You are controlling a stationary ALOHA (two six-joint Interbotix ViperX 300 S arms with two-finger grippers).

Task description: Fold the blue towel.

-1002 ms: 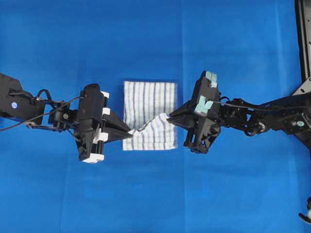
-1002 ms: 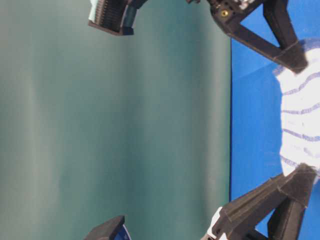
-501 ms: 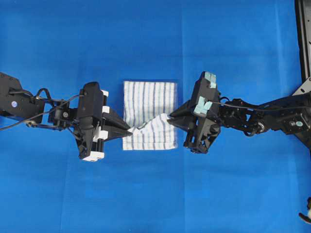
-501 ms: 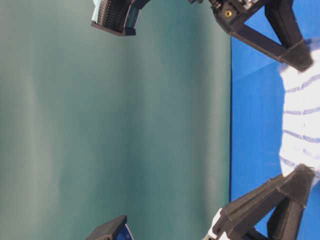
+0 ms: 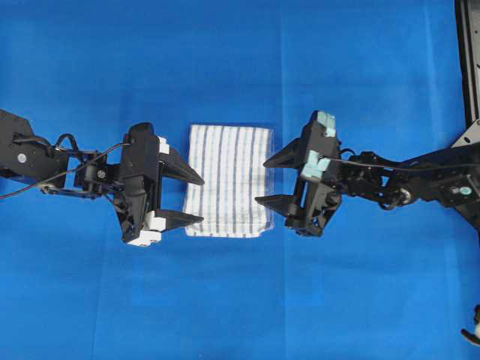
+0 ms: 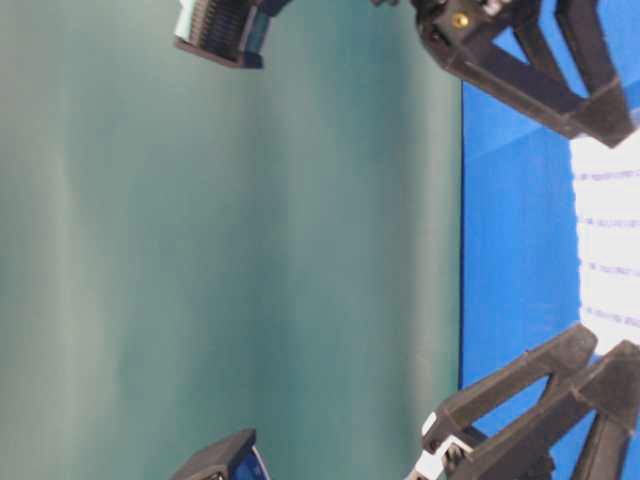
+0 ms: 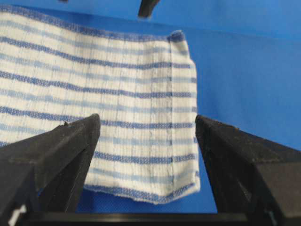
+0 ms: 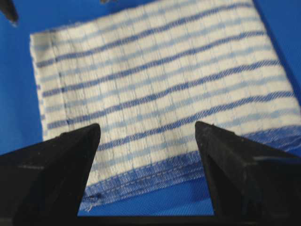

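A: Blue cloth covers the whole table (image 5: 240,60), and from the left of the overhead view the left arm (image 5: 45,161) reaches in toward the middle. What do its fingers look like to you?

B: The left gripper (image 5: 193,199) has its two black fingers spread wide, with nothing between them. One tip points at the towel's left edge about halfway along, the other at the left corner near the bottom of the view. From above I cannot tell whether the tips touch the cloth.

A: And the blue towel (image 5: 229,180) itself?

B: It lies in the middle of the table, between the two grippers, as a flat upright rectangle with thin stripes running along its length. In the left wrist view the towel (image 7: 113,103) fills the gap between the fingers and looks smooth, with a hem along one end.

A: Then to the right?

B: The right gripper (image 5: 268,181) faces the towel's right edge, fingers also wide apart and holding nothing. Its wrist view shows the towel (image 8: 160,89) lying flat past the open fingers. The right arm (image 5: 405,180) stretches off toward the right edge, where a dark frame (image 5: 469,60) stands.
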